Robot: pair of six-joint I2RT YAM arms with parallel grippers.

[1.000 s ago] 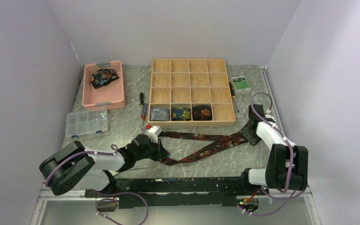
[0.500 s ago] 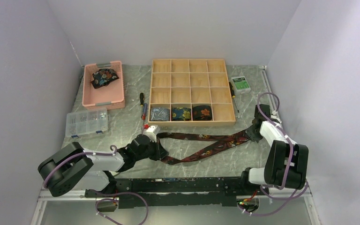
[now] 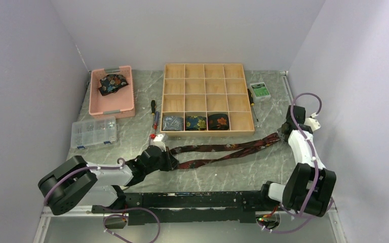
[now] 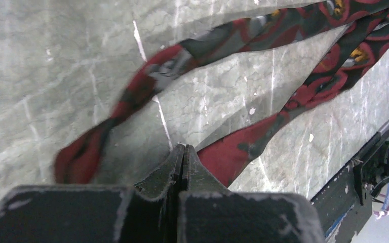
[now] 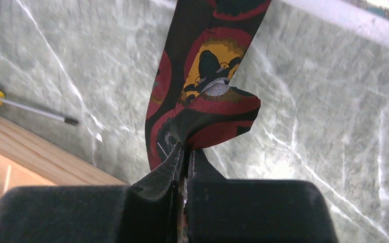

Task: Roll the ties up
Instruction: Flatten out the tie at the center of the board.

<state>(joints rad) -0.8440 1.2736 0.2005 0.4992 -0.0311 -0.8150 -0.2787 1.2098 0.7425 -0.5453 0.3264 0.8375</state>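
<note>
Maroon and black fabric, printed with red rings and yellow-orange blooms, is making up the long tie that I am holding stretched over the grey marbled bench, just in front of the wooden tray. It is doubled over, so two narrow strands are running side by side along the tray's front wall. They are spreading a little apart toward the tray's left corner and closing together beyond its right corner.

My left pincer is sitting in front of the tray's left front corner with its jaws pressed together. The tie's plain red underside is coming out on both sides of the tips, so the cloth is looped around them. My right pincer is hanging off the tray's right front corner, clamped on a crumpled fold of the tie, with the strip trailing away across the stone.

In the tray's front row, three rolled ties are sitting in the first three cells from the left: grey-blue, dark blue floral, and black with red-orange. Left of the tray, a bunched tie in a dark floral print is lying in a pink bin.
</note>
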